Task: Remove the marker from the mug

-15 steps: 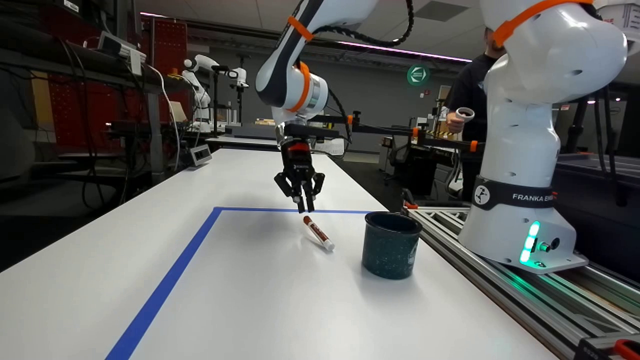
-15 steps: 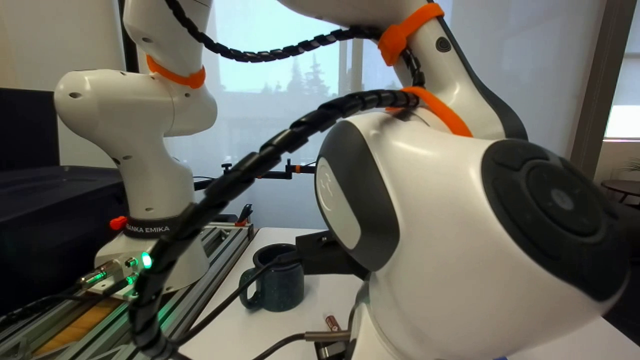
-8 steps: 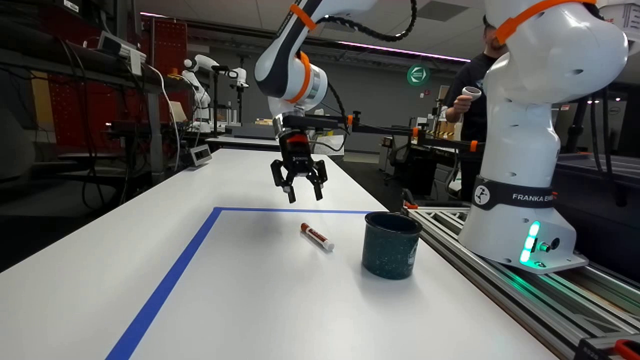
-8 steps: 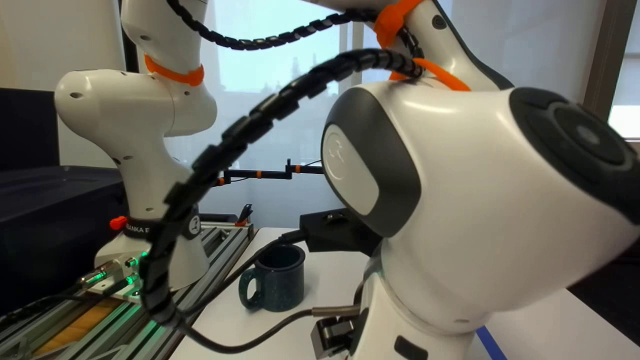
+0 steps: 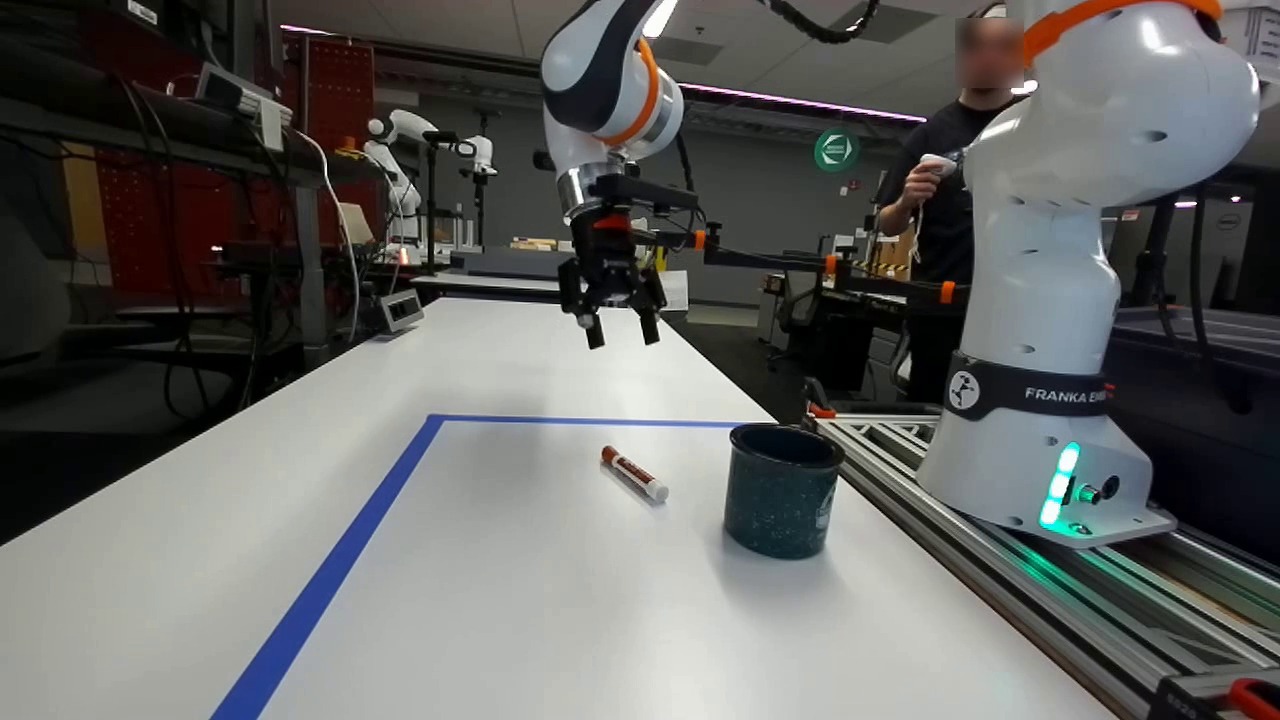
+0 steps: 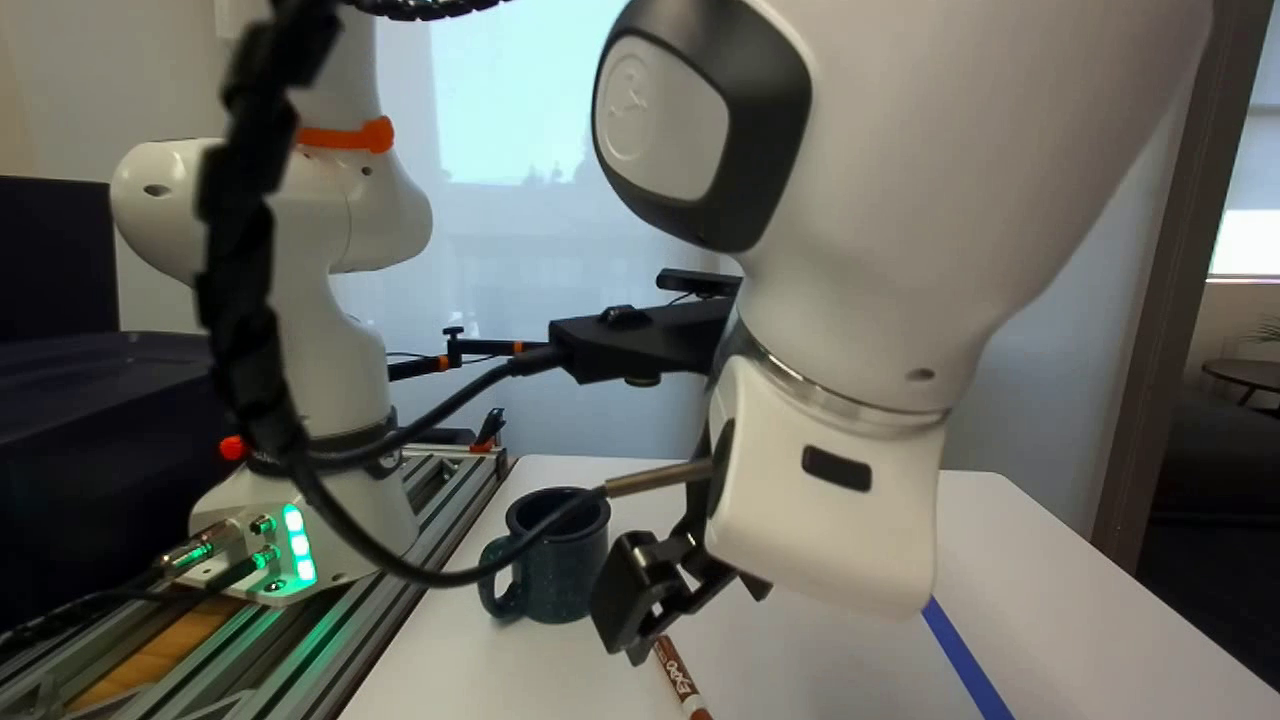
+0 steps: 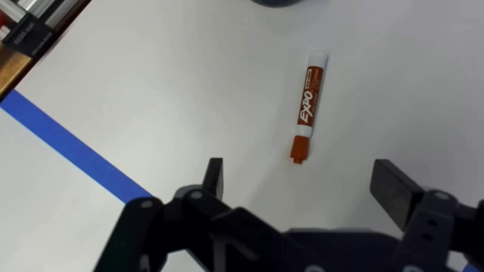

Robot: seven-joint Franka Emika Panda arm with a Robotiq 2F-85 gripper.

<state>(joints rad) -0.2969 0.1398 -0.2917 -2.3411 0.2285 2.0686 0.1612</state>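
The marker (image 7: 311, 99), with its red-brown label and cap, lies flat on the white table, outside the mug. In an exterior view, the dark teal mug (image 5: 783, 495) stands upright close to the marker (image 5: 635, 475). Only a sliver of the mug (image 7: 276, 2) shows at the top edge of the wrist view. My gripper (image 5: 623, 338) hangs well above the table, open, with nothing between its fingers. In the wrist view the pads (image 7: 391, 190) stand wide apart, and the marker's cap appears just beyond the gap. In an exterior view a cable crosses in front of the mug (image 6: 560, 575).
Blue tape (image 5: 370, 520) marks lines on the table. A metal rail (image 5: 1010, 560) and the robot base (image 5: 1040, 450) border the table beside the mug. A camera arm (image 5: 780, 260) reaches across at the back. A person (image 5: 945, 190) stands behind the robot.
My gripper has opened and let go of the marker, which was tilted and now lies flat on the table. The arm has risen away from the table. The mug has not moved.
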